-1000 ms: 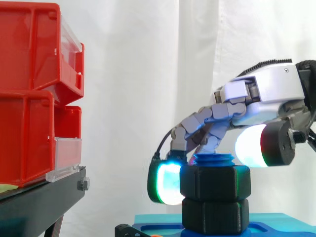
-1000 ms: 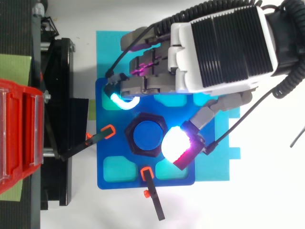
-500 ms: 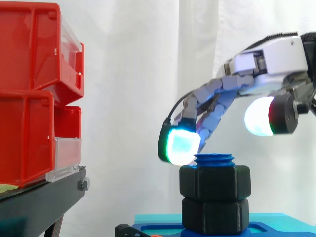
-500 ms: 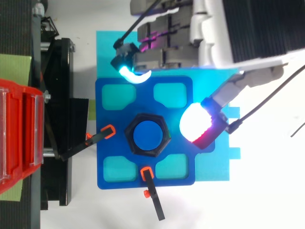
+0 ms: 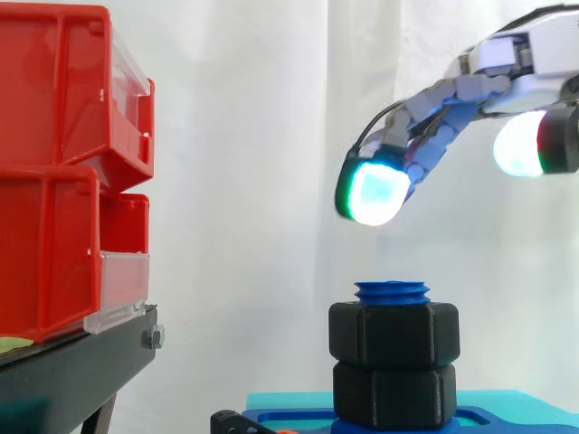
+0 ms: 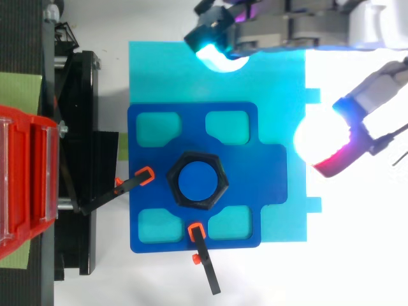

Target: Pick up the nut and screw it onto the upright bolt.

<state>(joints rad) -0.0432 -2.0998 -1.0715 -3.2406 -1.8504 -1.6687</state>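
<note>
A black hexagonal nut [image 5: 393, 334] sits threaded on the upright blue bolt [image 5: 393, 292], above a second black hex piece [image 5: 393, 394] at the bolt's base. From above, the nut [image 6: 197, 180] rings the blue bolt top [image 6: 197, 180] on the dark blue fixture plate [image 6: 271, 169]. My hand [image 5: 470, 90] hangs well above and to the right of the bolt, open, its fingers relaxed and holding nothing. Its glowing fingertips [image 6: 217, 54] lie beyond the plate's upper and right edges in the top view.
Red bins [image 5: 72, 172] are stacked on a black stand [image 5: 72, 371] at the left. A cyan mat [image 6: 280, 83] lies under the blue plate. Two black clamps with orange tips [image 6: 199, 245] hold the plate's left and bottom edges.
My hand has let go of the nut and risen up and away to the right. The nut stays on the bolt, unmoved.
</note>
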